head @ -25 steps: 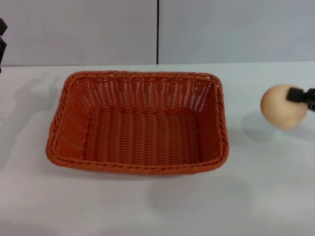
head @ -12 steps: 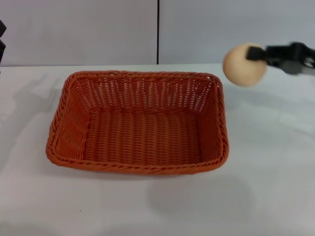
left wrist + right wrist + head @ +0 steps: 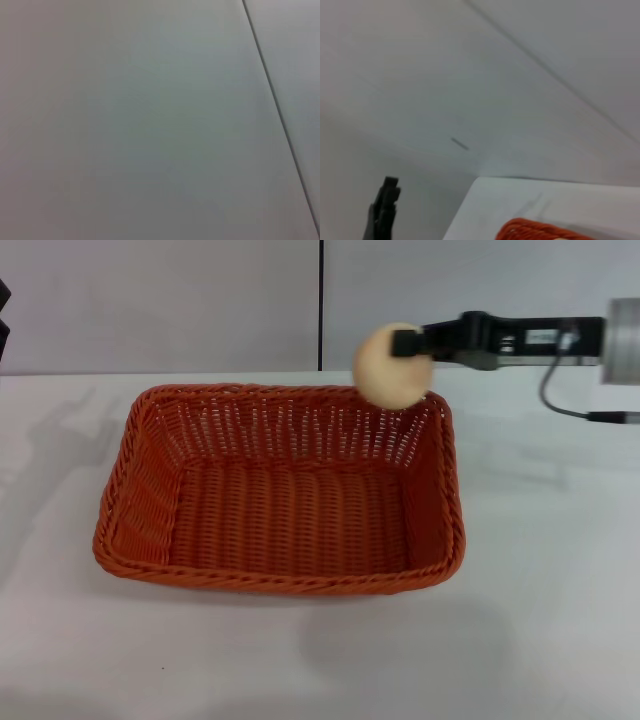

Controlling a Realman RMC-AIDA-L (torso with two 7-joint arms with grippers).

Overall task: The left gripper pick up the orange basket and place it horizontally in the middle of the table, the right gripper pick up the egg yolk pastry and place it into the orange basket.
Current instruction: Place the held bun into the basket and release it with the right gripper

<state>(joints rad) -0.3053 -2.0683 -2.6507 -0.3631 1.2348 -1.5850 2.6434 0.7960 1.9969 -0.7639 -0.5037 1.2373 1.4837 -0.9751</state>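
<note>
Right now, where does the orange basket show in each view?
Head view: orange basket sits mid-frame on the table.
Left wrist view: not in it, only grey wall.
Right wrist view: just a strip of its rim at the bottom edge.
Shared landmark: the dark wall seam, in all three.

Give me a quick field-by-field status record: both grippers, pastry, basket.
right gripper: shut on the egg yolk pastry, held in the air over the far right corner of the basket
egg yolk pastry: gripped, not yet in the basket
orange basket: lying flat on the table, long side across the view, nothing inside
left gripper: at the far left edge, away from the basket; barely in view
step left: lower and release the pastry
</note>
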